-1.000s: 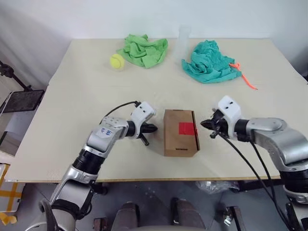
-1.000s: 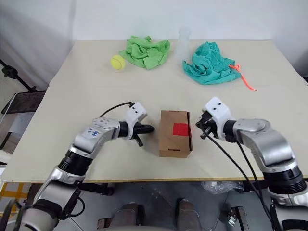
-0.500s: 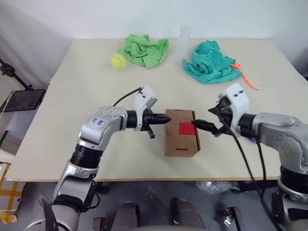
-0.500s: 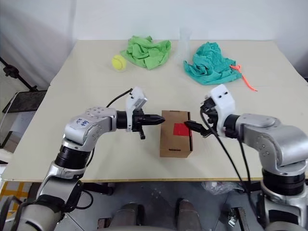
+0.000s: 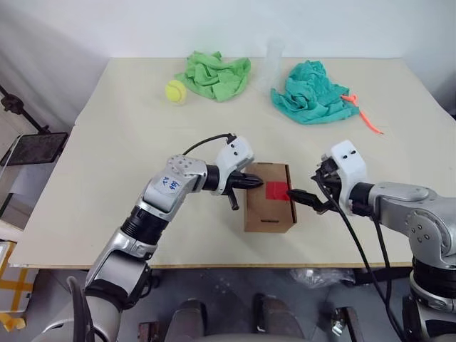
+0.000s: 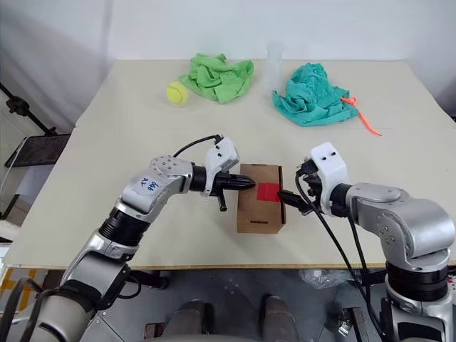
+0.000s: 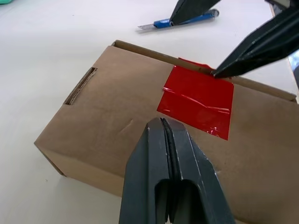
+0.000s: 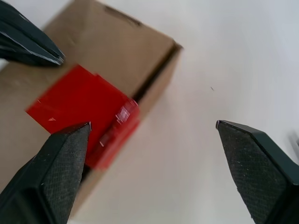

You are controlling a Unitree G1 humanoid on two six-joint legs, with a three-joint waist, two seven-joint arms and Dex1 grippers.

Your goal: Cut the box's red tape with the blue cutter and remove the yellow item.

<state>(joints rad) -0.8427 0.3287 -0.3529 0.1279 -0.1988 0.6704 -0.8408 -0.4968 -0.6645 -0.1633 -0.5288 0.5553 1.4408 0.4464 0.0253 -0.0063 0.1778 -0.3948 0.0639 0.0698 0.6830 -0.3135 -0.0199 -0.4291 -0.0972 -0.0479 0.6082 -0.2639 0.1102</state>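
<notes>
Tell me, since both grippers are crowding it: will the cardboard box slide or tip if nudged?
The box lies flat on its broad face on the smooth table, so it would probably slide rather than tip. It looks small and thin-walled, so likely light. Its flap, held by the red tape, may flex under pressure.

At the far side of the counter [image 5: 107, 135] we see a yellow-green tennis ball [image 5: 173, 90] beside a crumpled green cloth [image 5: 215, 73], a teal cloth [image 5: 311, 92] well apart, perhaps a clear cup [image 5: 273, 57] between them, and a thin orange strip [image 5: 363, 114].
</notes>
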